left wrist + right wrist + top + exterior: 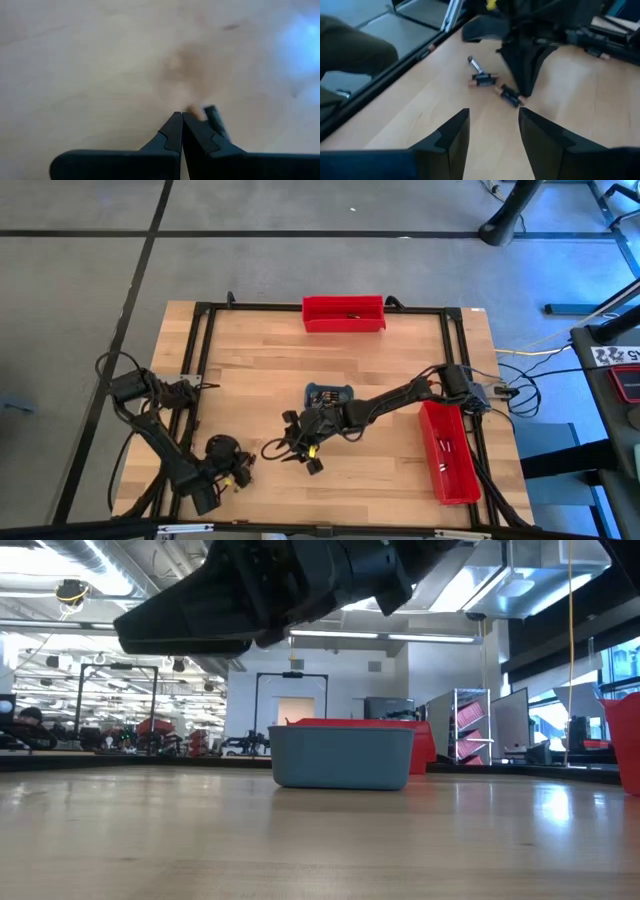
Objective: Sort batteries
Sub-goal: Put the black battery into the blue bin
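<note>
A: Near the table's front edge, where were the batteries (485,79)?
B: Five lay loose on the wood, close together, just beside the left gripper (524,85), whose fingers were pressed together, tips down at the table.
A: And the right gripper (492,131)?
B: It hung over bare wood in front of the grey-blue tray (329,393), fingers spread apart, holding nothing, batteries just ahead of it

Pale wooden worktop (260,390) of smooth jointed planks with a soft sheen. Glossy red plastic bins (344,314). Matt grey-blue plastic tray (341,757). Matt black plastic pincer (492,135) fingers. Small batteries (482,79), mostly dark with copper-coloured ends.
</note>
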### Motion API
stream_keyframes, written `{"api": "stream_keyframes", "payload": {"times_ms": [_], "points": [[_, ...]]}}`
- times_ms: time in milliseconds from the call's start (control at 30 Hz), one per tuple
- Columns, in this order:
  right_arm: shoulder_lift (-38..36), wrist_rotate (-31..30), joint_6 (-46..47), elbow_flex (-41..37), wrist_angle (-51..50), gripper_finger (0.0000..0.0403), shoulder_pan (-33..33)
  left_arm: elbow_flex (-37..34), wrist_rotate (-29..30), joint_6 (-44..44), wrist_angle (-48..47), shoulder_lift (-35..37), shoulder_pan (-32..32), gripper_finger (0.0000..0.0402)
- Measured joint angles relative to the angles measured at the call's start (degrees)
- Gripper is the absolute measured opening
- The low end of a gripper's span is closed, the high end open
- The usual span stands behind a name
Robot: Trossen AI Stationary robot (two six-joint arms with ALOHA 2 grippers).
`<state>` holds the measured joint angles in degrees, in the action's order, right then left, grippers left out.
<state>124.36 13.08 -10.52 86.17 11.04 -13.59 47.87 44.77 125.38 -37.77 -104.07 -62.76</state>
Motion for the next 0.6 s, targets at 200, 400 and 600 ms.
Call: {"api": "stream_keyframes", "payload": {"times_ms": [200,400,600], "points": [[2.4,3.7,1.0,0.1,-0.3,0.0173,-0.7,-1.6,1.2,-10.3,9.0,0.2,3.9,0.0001],[8.7,5.1,0.1,0.4,7.7,0.0187,-1.8,-1.5,0.7,-13.9,9.7,0.4,5.8,0.0001],[14.9,2.2,-0.2,8.1,9.5,0.0275,-4.3,-1.8,-1.6,-14.3,4.0,4.2,5.3,0.0001]]}}
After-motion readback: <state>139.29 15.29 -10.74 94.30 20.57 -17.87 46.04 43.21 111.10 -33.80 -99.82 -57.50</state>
